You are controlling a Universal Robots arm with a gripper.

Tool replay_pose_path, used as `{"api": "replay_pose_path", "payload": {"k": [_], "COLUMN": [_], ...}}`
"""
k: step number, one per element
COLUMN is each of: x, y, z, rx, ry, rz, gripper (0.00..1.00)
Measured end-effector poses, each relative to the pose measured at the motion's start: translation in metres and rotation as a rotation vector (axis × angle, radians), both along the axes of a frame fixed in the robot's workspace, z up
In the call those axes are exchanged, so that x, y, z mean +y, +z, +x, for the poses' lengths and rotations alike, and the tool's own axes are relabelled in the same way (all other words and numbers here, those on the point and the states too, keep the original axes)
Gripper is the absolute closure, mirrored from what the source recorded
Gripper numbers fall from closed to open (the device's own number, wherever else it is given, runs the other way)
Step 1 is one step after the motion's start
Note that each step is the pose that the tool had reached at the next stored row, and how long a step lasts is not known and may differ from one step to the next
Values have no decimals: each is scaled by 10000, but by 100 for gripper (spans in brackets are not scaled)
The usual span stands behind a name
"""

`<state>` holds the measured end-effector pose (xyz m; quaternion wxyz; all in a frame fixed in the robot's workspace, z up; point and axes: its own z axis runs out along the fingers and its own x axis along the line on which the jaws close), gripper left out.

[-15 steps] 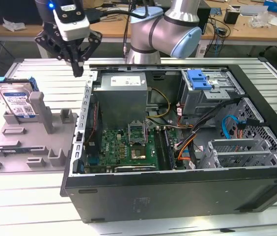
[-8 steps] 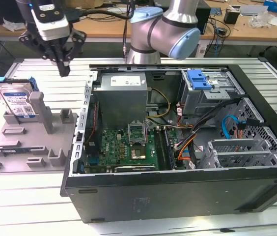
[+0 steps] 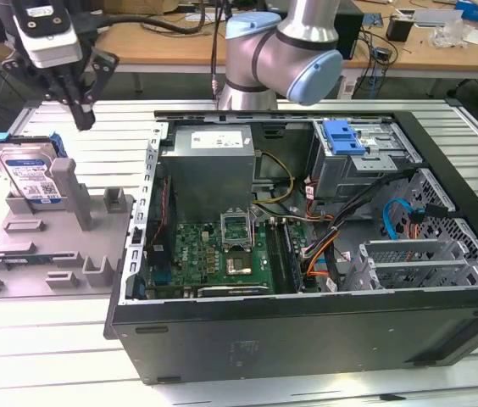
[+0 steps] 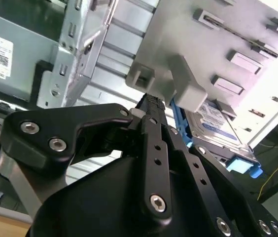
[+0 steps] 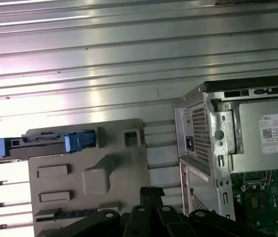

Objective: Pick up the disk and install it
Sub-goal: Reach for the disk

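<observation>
Presently, disk (image 3: 31, 174): propped on edge in the grey fixture (image 3: 52, 254) at the exterior view's left, label facing out, blue frame around it; not yet lifted.
Fixture: flat on the ribbed tabletop (image 3: 19, 356), just left of the open computer case (image 3: 307, 339).
Risk, closed fingers: likely to strike the disk's upper edge rather than straddle it, if lowered as they stand.
Risk, upright post (image 3: 74, 191): just beside the disk on its right; apt to catch a finger on any slanted approach.
Risk, lean: disk merely resting in its slot, judged easy to tip or slide with a sideways nudge.
Risk, case wall: close on the right, a hazard for any wide swing of the arm (image 3: 281, 51).
Hand (image 3: 82, 119): clenched on nothing, pointing down, hanging above the fixture, higher than the disk and a little to its right, clear of it.
Second wrist view: disk (image 4: 215, 123) beyond the closed hand (image 4: 152, 103), past a grey block of the fixture.
Arm: big joint at the far side of the case, wrist carried out over the left of the tabletop.
</observation>
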<state>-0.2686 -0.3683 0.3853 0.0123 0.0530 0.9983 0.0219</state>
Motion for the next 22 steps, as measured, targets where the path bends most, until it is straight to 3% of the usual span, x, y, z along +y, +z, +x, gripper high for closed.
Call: {"api": "replay_pose_path", "payload": {"k": [2, 5, 10, 12, 22], "x": [113, 219, 343, 415, 634], "y": [-8, -18, -31, -40, -69], "z": [-68, -143, -291, -401, -776], "rx": [9, 10, 9, 10, 9], "ry": [0, 0, 2, 0, 1], "rz": [-1, 0, -1, -1, -1], "gripper": [89, 89, 89, 89, 89]}}
